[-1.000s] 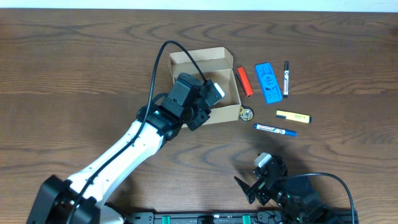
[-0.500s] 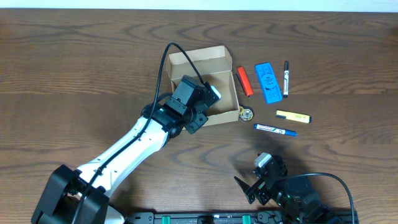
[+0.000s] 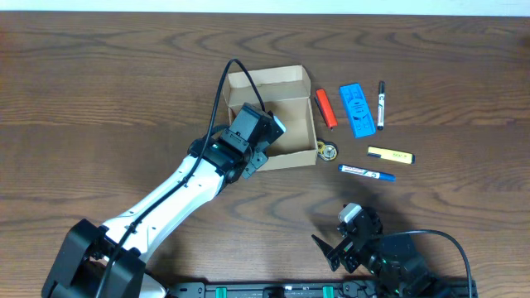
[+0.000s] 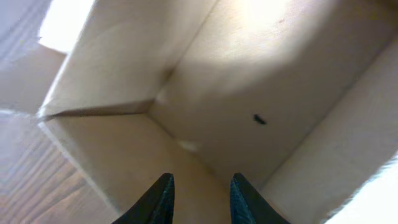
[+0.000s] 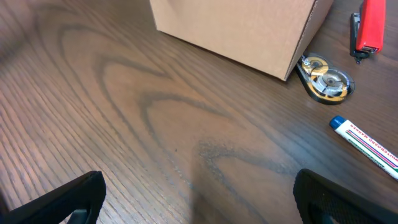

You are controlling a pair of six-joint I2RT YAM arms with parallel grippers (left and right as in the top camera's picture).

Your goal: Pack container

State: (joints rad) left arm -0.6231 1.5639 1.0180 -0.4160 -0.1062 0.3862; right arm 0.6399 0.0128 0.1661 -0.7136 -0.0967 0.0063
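Your right gripper (image 5: 199, 183) hovers low at the near table edge, fingers spread wide and empty. Farther out, your left gripper (image 4: 202, 186) reaches into the open container (image 3: 286, 80) at mid-table. Its fingers are slightly parted with nothing between them.

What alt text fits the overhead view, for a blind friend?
Seen from above, the left gripper reaches into the open cardboard container. Right of it lie a red stick, a blue pack, a black marker, a yellow bar, a blue-capped marker and a gold disc. The right gripper sits open near the bottom edge.
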